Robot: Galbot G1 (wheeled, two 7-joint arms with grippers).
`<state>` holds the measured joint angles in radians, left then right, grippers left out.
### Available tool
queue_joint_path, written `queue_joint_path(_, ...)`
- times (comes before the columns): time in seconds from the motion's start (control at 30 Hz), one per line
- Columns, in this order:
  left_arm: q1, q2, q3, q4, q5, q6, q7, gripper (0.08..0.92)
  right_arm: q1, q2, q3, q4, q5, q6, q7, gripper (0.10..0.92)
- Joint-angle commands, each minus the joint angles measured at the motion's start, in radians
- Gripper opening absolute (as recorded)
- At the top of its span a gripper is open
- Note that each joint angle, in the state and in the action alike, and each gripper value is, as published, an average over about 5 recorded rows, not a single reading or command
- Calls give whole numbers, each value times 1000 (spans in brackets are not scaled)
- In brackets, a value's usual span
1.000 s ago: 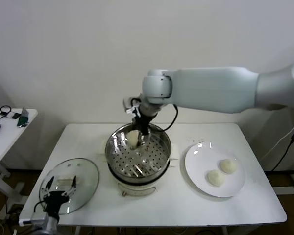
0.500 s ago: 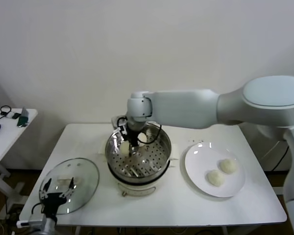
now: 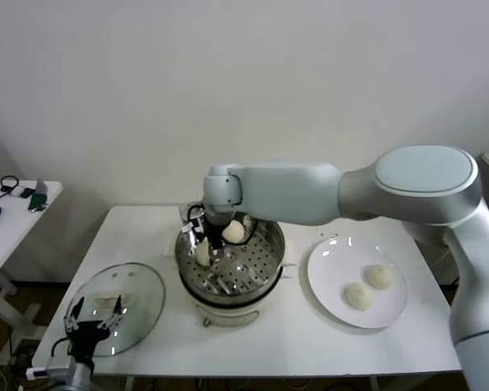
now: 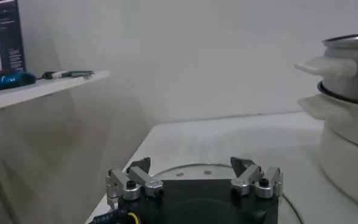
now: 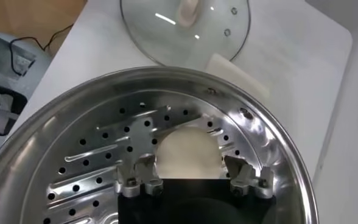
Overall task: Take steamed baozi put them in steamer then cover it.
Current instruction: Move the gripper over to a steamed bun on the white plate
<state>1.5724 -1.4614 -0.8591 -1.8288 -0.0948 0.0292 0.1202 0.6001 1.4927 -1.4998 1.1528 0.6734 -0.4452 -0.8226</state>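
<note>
The right gripper (image 5: pixel 191 182) has just let go and stands wide open over a baozi (image 5: pixel 187 153) now lying in the steamer (image 3: pixel 265 265), so two buns are in and two wait on the plate (image 3: pixel 330 281)

Bright, even overhead light; soft shadows beneath the steamer (image 3: pixel 231 259); white glare streaks on the glass cover (image 5: pixel 185 25) and plate (image 3: pixel 334 281); left wrist view hazy and washed-out.

A plain white wall (image 3: pixel 228 81) backs the white table (image 3: pixel 310 334) and side table (image 3: pixel 8 216).
</note>
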Motion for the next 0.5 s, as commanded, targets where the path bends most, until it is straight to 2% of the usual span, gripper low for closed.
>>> queue_joint_path(0.03,2,-1,0,2,-1,-2,-1,823,-2,-24,22,0,-3,20,-14,819)
queue_joint_path(0.2,-1,-3,1,8,-1,-2,-2,823,128,-150,11,63,85,91,-114,823)
queue_joint_path(0.33,-9,-6,2,17,0,3,-6,823,278,-309,-75,108,154,153,-228,823)
queue_joint_path(0.5,-18,-4,1,26,-11,7,-10,823,431,-502,-215,180,166,176,-276,823)
